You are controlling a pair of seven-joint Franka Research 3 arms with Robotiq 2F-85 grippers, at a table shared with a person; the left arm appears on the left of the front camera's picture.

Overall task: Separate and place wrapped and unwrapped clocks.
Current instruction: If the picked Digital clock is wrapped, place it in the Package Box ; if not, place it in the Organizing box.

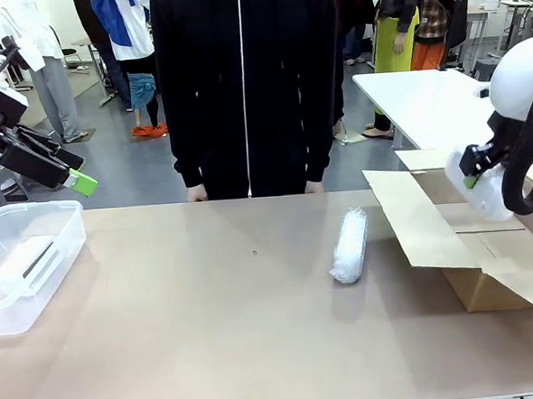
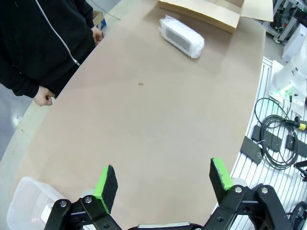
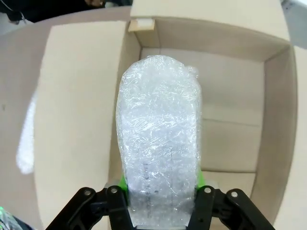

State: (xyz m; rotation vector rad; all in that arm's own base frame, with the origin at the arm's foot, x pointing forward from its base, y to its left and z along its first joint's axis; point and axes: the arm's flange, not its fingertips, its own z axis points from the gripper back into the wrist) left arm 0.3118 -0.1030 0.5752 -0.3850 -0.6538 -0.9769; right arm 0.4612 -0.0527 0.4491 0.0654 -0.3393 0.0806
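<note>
One wrapped bundle of bubble wrap lies on the table right of the middle, also seen far off as the bundle. My right gripper is shut on a second wrapped bundle, which it holds over the open cardboard box. In the right wrist view that held bundle stands between the fingers of my right gripper, above the box's inside. The unwrapped clock, white and smooth, lies in the clear plastic bin. My left gripper hangs open above the bin, and the open gripper holds nothing.
A person in a black zipped jacket stands at the far edge, hands resting at the table's rim. The box's flaps spread toward the table's middle. Cables lie beside the table on the robot's side.
</note>
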